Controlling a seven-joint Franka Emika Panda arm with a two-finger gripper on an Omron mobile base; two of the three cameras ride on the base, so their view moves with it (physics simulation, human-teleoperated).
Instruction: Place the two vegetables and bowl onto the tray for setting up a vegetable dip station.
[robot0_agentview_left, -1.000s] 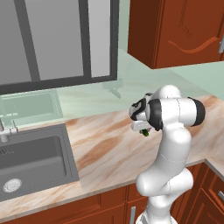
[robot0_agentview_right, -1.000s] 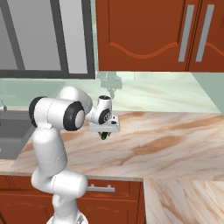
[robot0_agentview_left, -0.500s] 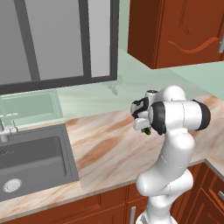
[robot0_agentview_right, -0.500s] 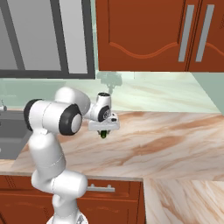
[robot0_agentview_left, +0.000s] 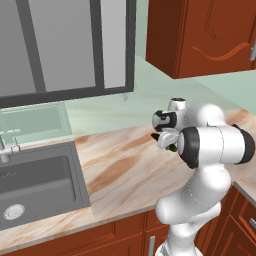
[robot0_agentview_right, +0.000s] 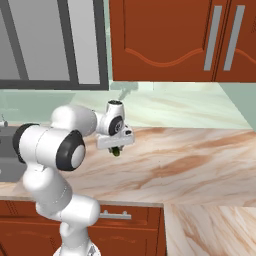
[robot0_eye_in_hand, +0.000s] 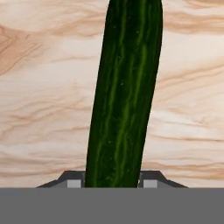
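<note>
A slim dark green cucumber-like vegetable (robot0_eye_in_hand: 124, 96) runs up the middle of the hand view, clamped between my two fingertips (robot0_eye_in_hand: 72, 180), above the marble counter (robot0_eye_in_hand: 39, 109). My gripper (robot0_eye_in_hand: 111, 181) is shut on it. From the left base view the gripper (robot0_agentview_left: 167, 142) hangs over the counter's back half, with a bit of green vegetable (robot0_agentview_left: 172, 148) showing under it. The right base view shows the gripper (robot0_agentview_right: 116, 146) pointing down, the vegetable's (robot0_agentview_right: 116, 152) end poking out below, clear of the counter. The bowl and the tray are out of view.
A grey sink (robot0_agentview_left: 35, 185) with a faucet (robot0_agentview_left: 5, 150) lies to the left. Red-brown wall cabinets (robot0_agentview_right: 175, 40) hang above the counter. The marble counter (robot0_agentview_right: 200, 160) stretches right and turns a corner toward the front.
The arm's elbow has swung round while the hand, still holding the vegetable, has shifted only slightly over the counter.
</note>
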